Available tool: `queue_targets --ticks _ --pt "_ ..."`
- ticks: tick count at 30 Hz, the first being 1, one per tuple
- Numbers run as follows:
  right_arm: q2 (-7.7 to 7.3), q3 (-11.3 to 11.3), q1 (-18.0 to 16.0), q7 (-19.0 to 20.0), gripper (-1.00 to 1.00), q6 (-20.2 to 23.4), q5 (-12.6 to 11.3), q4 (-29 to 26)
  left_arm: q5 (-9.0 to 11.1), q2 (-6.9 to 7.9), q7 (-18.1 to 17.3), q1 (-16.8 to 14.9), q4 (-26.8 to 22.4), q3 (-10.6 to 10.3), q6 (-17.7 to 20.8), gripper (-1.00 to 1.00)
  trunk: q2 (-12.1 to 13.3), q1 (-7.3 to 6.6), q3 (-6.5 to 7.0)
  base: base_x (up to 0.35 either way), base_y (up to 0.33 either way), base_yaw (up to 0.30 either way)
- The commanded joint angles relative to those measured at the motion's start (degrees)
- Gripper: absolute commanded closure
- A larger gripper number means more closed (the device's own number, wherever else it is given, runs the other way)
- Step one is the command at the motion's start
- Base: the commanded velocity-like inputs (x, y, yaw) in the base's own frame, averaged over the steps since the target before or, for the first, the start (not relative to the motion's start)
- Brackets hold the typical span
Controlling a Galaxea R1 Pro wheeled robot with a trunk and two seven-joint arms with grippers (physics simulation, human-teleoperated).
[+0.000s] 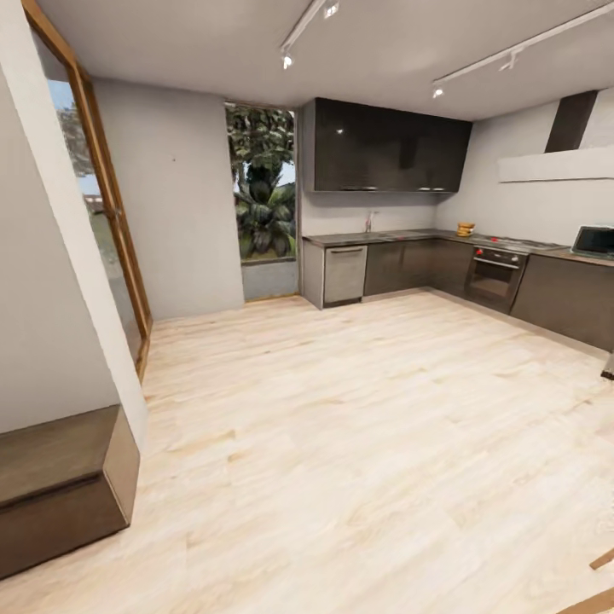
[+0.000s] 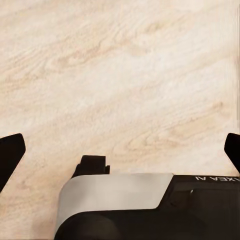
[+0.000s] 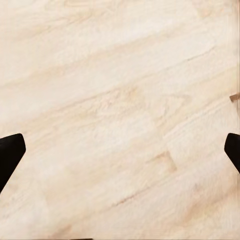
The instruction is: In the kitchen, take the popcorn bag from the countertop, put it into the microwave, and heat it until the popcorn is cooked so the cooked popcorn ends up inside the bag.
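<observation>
Far across the kitchen, the small mustard-tan popcorn bag (image 1: 465, 228) sits on the grey countertop (image 1: 401, 236), near the hob (image 1: 510, 243). The pale microwave (image 1: 594, 241) with its dark glass door stands on the worktop at the right edge of the head view. In the left wrist view my left gripper (image 2: 120, 150) hangs open over the light wood floor (image 2: 125, 75), its dark fingertips (image 2: 10, 152) far apart. My right gripper (image 3: 120, 150) is open as well, above bare floor, with nothing between its fingertips (image 3: 10, 152).
A wide stretch of wood floor (image 1: 358, 426) lies between me and the dark cabinets (image 1: 409, 266). A built-in oven (image 1: 495, 275) sits under the hob. A brown low box (image 1: 60, 482) and a white wall stand close at the left. Part of my own body (image 2: 115, 205) shows below the left gripper.
</observation>
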Motion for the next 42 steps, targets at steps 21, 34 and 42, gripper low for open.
queue_targets --ticks 21,34,42 --pt "0.01 -0.04 -0.03 0.0 -1.0 -0.19 0.04 0.06 0.03 -0.01 0.06 -0.02 0.03 0.26 -0.19 -1.0 -0.03 0.03 -0.06 0.343 0.0 -0.119" --pt "0.01 -0.04 -0.02 0.0 -1.0 -0.19 0.04 0.13 0.03 0.06 0.06 -0.02 -0.01 1.49 -0.19 -1.0 -0.03 0.03 -0.06 0.343 0.0 -0.252" --pt "0.01 -0.04 -0.06 0.0 -1.0 -0.19 0.04 0.06 0.03 0.07 0.06 -0.02 -0.01 1.75 -0.19 -1.0 -0.03 0.03 -0.06 0.343 0.024 -0.059"
